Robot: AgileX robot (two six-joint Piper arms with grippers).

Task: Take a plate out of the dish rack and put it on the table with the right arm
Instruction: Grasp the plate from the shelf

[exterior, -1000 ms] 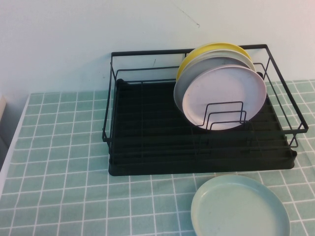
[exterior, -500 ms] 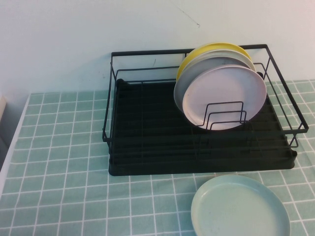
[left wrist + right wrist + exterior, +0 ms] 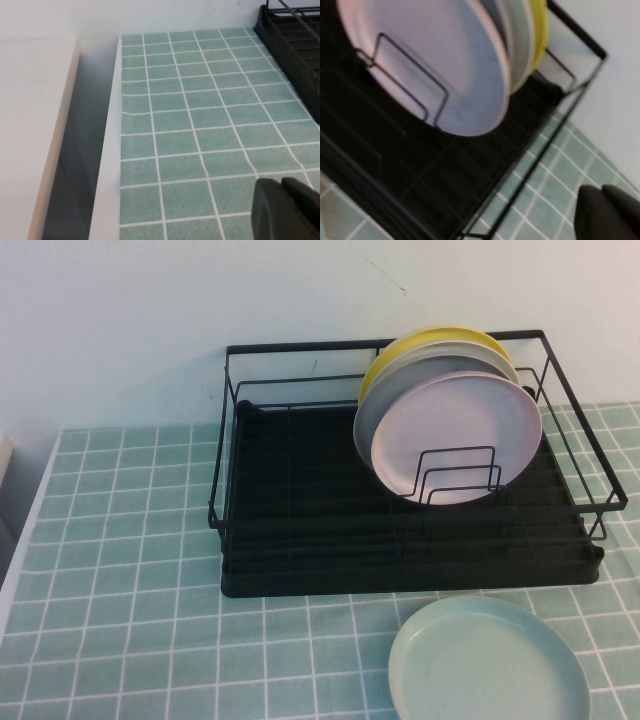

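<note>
Pink plate [image 3: 457, 435] stands upright at the front of the stack in the rack [image 3: 300, 540], propped by wire dividers, well beyond the right gripper [image 3: 610, 212], jaws together; left gripper [image 3: 287, 207], seemingly shut, hangs over table [image 3: 120, 570].

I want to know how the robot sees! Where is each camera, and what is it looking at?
High view: raised on the robot's side, looking down at the dish rack, the plate standing in it, a mint-green plate on the table; no arm shows.
Left wrist view: on the left arm, over bare tiles and the rack's corner; the left gripper shows, shut.
Right wrist view: on the right arm, close to the plate; the right gripper shows, shut.
All three views share the rack.
</note>
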